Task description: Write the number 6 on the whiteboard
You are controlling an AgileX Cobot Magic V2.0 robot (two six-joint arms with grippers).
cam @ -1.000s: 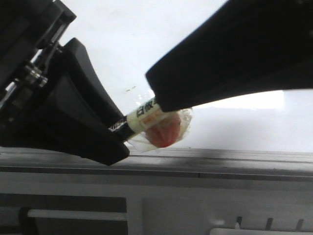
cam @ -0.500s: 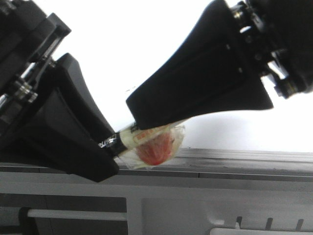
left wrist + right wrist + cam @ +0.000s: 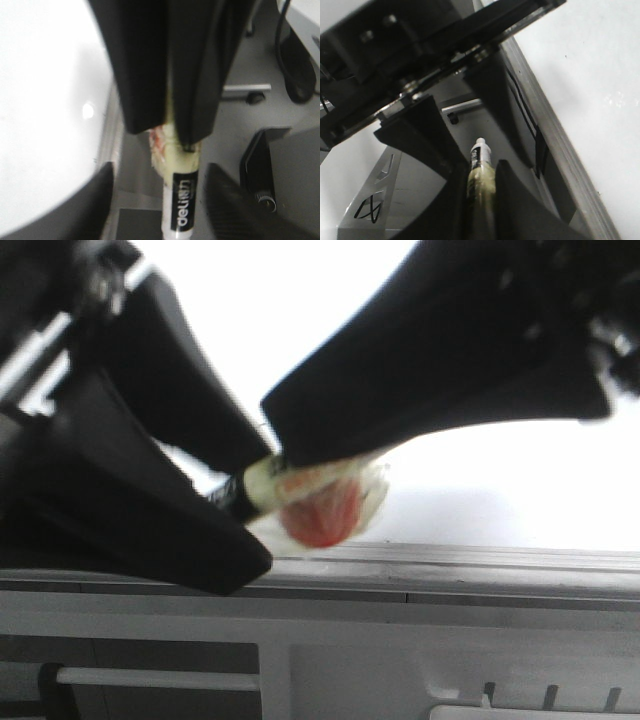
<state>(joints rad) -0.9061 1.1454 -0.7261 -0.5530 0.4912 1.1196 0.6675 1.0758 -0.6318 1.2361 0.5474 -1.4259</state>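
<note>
A black-and-white marker pen (image 3: 183, 205) with a yellowish taped middle and a red lump (image 3: 322, 515) sits between both grippers, just above the grey rail (image 3: 470, 562) of the whiteboard (image 3: 300, 310). My right gripper (image 3: 481, 170) is shut on the pen's taped part (image 3: 481, 182). My left gripper (image 3: 160, 172) is open; its fingers (image 3: 227, 205) stand on either side of the pen's black end without touching it. In the front view the left gripper (image 3: 255, 502) comes in from the left and the right gripper (image 3: 290, 455) from the upper right. The number 6 is not in view.
Below the board's rail is a grey frame with a white bar (image 3: 150, 678). A grey box with a black scribble (image 3: 365, 210) shows in the right wrist view. A black cable (image 3: 295, 75) and a black block (image 3: 265, 165) lie on the grey floor beside the whiteboard (image 3: 40, 100).
The left gripper's fingers have spread apart and let go of the pen's black end. The right gripper is still at the taped part and now holds the pen.
</note>
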